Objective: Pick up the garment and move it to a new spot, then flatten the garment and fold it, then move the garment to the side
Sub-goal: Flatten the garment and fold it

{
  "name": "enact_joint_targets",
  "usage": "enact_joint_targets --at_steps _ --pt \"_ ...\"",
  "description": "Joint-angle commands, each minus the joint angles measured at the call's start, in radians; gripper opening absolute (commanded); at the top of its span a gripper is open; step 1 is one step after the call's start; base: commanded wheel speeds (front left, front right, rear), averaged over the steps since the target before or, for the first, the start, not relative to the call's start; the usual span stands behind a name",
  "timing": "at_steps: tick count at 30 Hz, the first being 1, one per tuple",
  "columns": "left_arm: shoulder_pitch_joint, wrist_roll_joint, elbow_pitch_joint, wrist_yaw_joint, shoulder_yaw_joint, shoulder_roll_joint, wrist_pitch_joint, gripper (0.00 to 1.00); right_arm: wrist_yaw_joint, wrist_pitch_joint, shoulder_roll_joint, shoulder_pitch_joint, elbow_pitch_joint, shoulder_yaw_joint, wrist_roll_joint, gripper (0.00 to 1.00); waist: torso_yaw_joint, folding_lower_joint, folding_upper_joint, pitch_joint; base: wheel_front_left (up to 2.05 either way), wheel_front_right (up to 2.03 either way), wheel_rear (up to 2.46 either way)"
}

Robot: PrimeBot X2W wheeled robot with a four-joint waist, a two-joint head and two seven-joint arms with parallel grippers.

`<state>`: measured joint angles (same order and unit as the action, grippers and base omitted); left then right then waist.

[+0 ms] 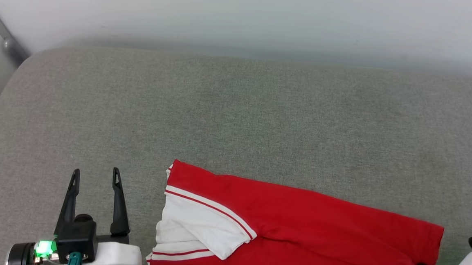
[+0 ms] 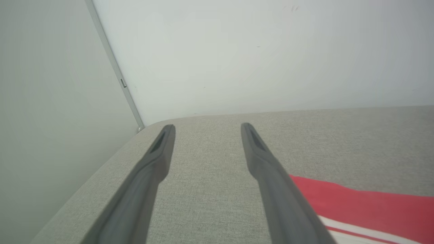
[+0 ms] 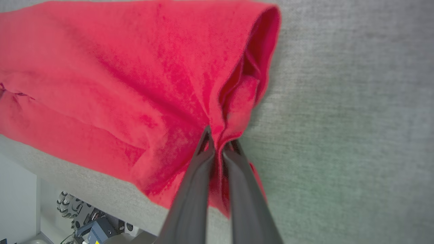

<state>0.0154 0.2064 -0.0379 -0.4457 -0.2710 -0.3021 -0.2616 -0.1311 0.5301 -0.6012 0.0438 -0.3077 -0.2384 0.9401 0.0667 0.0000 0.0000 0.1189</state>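
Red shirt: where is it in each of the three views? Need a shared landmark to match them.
Head view: shirt at bottom centre to lower right.
Left wrist view: shirt in the lower right corner.
Right wrist view: shirt across upper left and centre, its edge pinched by the right end effector.
Shared landmark: the grey fabric surface it lies on.

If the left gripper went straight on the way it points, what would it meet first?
The open left gripper points over the grey padded surface toward the white wall. Depth is unclear, so it might touch the surface's far part first. The garment lies to its right, off that line.
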Motion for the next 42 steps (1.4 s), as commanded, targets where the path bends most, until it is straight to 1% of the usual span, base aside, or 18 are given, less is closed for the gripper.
enact_joint_targets --at_steps 1,6,11,14,17,20,24,28,31,34,37,39,42 --pt "0.019 -0.020 -0.008 0.011 0.017 0.015 -0.004 1.00 0.001 0.004 -0.015 0.006 -0.003 0.005 0.000 0.00 -0.003 0.0000 0.0000 -0.008 0.00 0.00 0.00" --pt "0.061 -0.078 -0.017 0.054 0.060 0.055 -0.004 1.00 0.001 0.022 -0.079 0.021 0.003 0.034 -0.003 0.00 -0.002 0.0000 0.0000 -0.025 0.00 0.00 0.00" --pt "0.086 -0.110 -0.011 0.094 0.093 0.085 -0.004 1.00 0.001 0.053 -0.149 0.014 -0.028 0.092 -0.014 0.00 -0.001 0.0000 0.0000 -0.039 0.00 0.00 0.00" --pt "0.100 -0.127 -0.010 0.111 0.107 0.099 -0.004 1.00 0.001 0.078 -0.180 0.005 -0.060 0.133 -0.034 0.00 -0.001 0.0000 0.0000 -0.048 0.00 0.00 0.00" --pt "0.108 -0.140 -0.006 0.128 0.111 0.114 -0.004 1.00 0.001 0.100 -0.208 -0.005 -0.077 0.153 -0.083 0.00 0.001 0.0000 0.0000 -0.054 0.00 0.00 0.00" --pt "0.121 -0.152 -0.004 0.143 0.121 0.122 -0.004 1.00 0.001 0.124 -0.201 -0.009 -0.052 0.179 -0.090 0.00 0.000 0.0000 0.0000 -0.060 0.00 0.00 0.00" --pt "0.126 -0.159 0.000 0.153 0.137 0.136 -0.004 1.00 0.001 0.156 -0.188 -0.035 0.033 0.188 -0.105 0.00 0.000 0.0000 0.0000 -0.067 0.00 0.00 0.00" --pt "0.134 -0.167 0.006 0.168 0.147 0.144 -0.004 1.00 0.001 0.194 -0.163 -0.057 0.173 0.183 -0.105 0.00 0.004 0.0000 0.0000 -0.073 0.00 0.00 0.00" --pt "0.138 -0.173 0.009 0.180 0.152 0.145 -0.004 1.00 0.001 0.232 -0.131 -0.067 0.300 0.168 -0.090 0.00 0.005 0.0000 0.0000 -0.074 0.00 0.00 0.00" --pt "0.137 -0.178 0.014 0.195 0.152 0.147 -0.003 1.00 0.001 0.274 -0.095 -0.051 0.414 0.134 -0.086 0.00 0.007 0.0000 0.0000 -0.071 0.00 0.00 0.00" --pt "0.128 -0.180 0.019 0.209 0.148 0.152 -0.003 1.00 0.001 0.309 -0.055 -0.012 0.492 0.080 -0.091 0.00 0.010 0.0000 0.0000 -0.065 0.00 0.00 0.00" --pt "0.119 -0.184 0.021 0.217 0.145 0.156 -0.003 1.00 0.001 0.327 -0.031 0.019 0.521 0.034 -0.100 0.00 0.012 0.0000 0.0000 -0.059 0.00 0.00 0.00" --pt "0.104 -0.187 0.023 0.226 0.142 0.161 -0.003 1.00 0.001 0.344 0.003 0.077 0.530 -0.041 -0.108 0.00 0.016 0.0000 0.0000 -0.047 0.00 0.00 0.00"
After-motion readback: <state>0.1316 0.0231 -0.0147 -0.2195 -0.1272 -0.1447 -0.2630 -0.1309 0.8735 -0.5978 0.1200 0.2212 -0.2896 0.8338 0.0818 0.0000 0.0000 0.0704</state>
